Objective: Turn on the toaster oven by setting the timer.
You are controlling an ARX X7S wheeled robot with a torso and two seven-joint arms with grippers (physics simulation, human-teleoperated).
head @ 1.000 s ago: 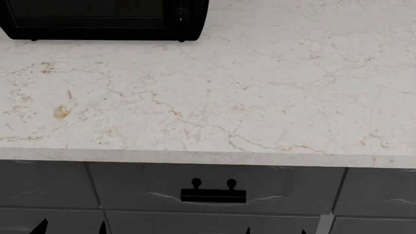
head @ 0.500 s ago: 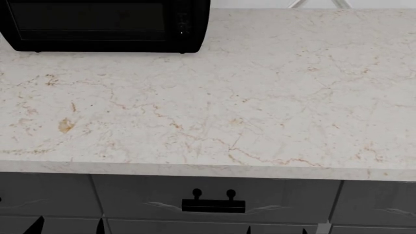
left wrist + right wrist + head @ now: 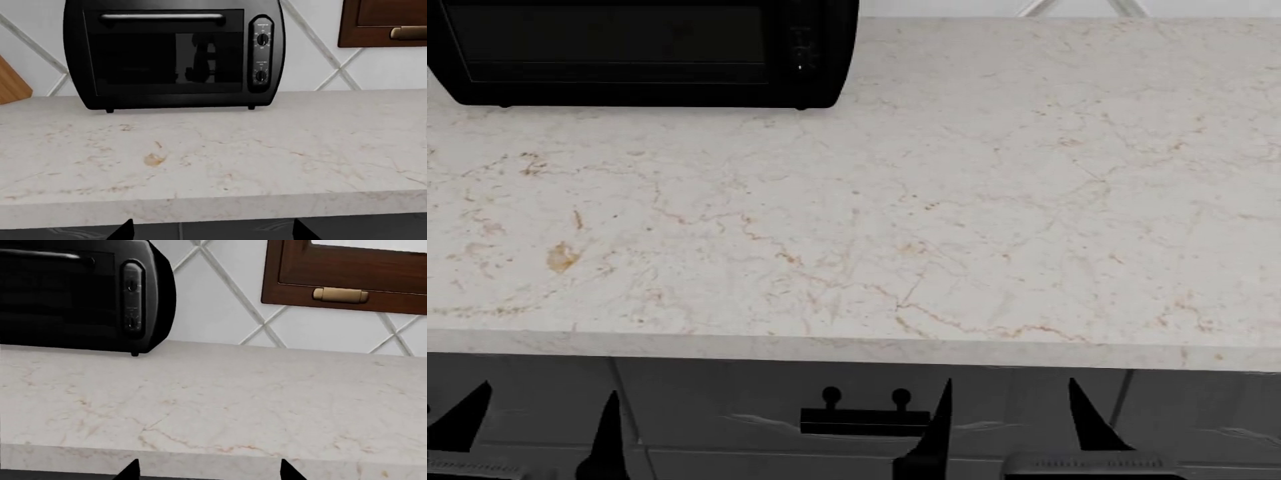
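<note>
Toaster oven (image 3: 173, 55) untouched at worktop (image 3: 961, 200) rear | approach step | both claws gaping, empty | next I reach its knobs (image 3: 261, 57).

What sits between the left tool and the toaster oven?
Only bare marble countertop lies between the left tool and the toaster oven; the left wrist view shows it.

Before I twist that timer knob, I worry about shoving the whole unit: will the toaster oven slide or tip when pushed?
Probably not tip: the toaster oven is wide and low. It stands on small feet on a smooth marble countertop, so a hard push might slide it back. The knobs are small and round, so turning should need little force.
</note>
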